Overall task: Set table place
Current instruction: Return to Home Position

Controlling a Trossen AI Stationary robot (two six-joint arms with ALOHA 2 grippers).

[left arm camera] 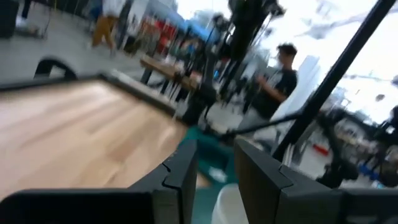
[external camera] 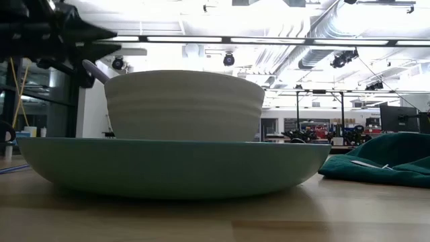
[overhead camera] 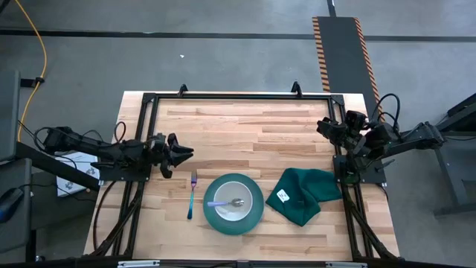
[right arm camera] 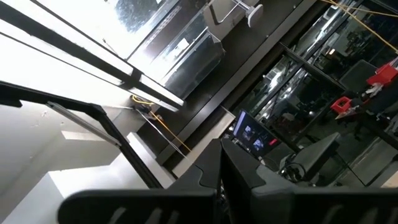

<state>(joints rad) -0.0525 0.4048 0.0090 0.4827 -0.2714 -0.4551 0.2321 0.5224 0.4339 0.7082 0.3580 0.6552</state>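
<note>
- A big worktop (overhead camera: 245, 119) of pale wooden planks sits inside a black metal frame. A bright workshop room lies behind it.
- Far left, the left pincer (overhead camera: 181, 155) hangs over the worktop's left side, near the fork but not touching it. Its fingers are apart and hold nothing.
- Next comes the metal fork with a blue-purple handle (overhead camera: 192, 195). It lies flat on the wood, just beside the plate. It is thin, hard and slippery, so I think the middle of the handle is the best place to pinch it.
- Near the front edge sits the round teal plate (overhead camera: 223, 227), with the smaller white bowl (overhead camera: 242, 213) on it. A metal spoon with a purple handle (overhead camera: 225, 202) lies in the bowl. The plate and bowl look heavy and could break, so I would take them by the rim.
- Right of the plate lies a rumpled dark green cloth (overhead camera: 303, 195) with a little white tag (overhead camera: 282, 196). It looks soft and floppy.
- Far right, the right pincer (overhead camera: 329, 126) waits over the worktop's right edge. Its fingers are pressed together on nothing.
- Only the high view shows the whole fork and what lies in the bowl. The low view shows the bowl's side and the spoon handle poking over its rim. The left wrist view shows a person in a dark top (left arm camera: 280, 78) out in the room. The right wrist view sees only the room, not the worktop.
</note>
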